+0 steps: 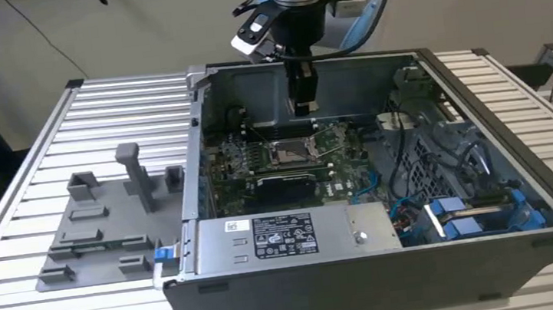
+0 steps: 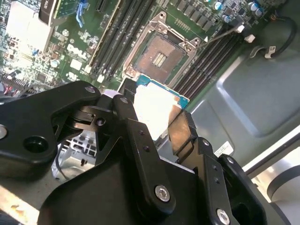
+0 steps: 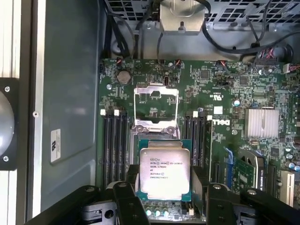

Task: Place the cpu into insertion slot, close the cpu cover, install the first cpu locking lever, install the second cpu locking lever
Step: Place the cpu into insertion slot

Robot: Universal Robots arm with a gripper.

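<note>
Hand (image 1: 302, 108) of the single arm, lowered into the open computer case (image 1: 381, 267), which lies on its side on a slatted counter (image 1: 48, 133). The two black fingers (image 3: 202, 180) are closed on the cpu (image 3: 165, 169), one at each of two opposite edges. The chip is held flat, its silver top toward the first wrist camera and its green edge showing around it.

In the second wrist view the cpu (image 2: 152, 103) hangs above the green motherboard (image 2: 70, 51), with the insertion slot (image 2: 158, 56) just beyond its far edge. The slot's dark centre is exposed inside its silver rim.

The cpu cover (image 3: 156, 105) is swung open: in the first wrist view its silver frame and square window lie just beside the held chip, over the board. A thin metal lever (image 2: 220, 35) stands off from one corner of the slot. Rows of black memory slots (image 3: 115, 145) flank the socket on both sides, and a finned heat sink (image 3: 262, 123) sits well apart on the same board.

In the exterior view the insertion slot (image 1: 290, 151) lies below the hand, near the middle of the board. A power supply (image 1: 275, 236) lines the near wall of the case. A grey fixture plate (image 1: 89, 229) rests on the counter at the exterior view's left, beside the case.
</note>
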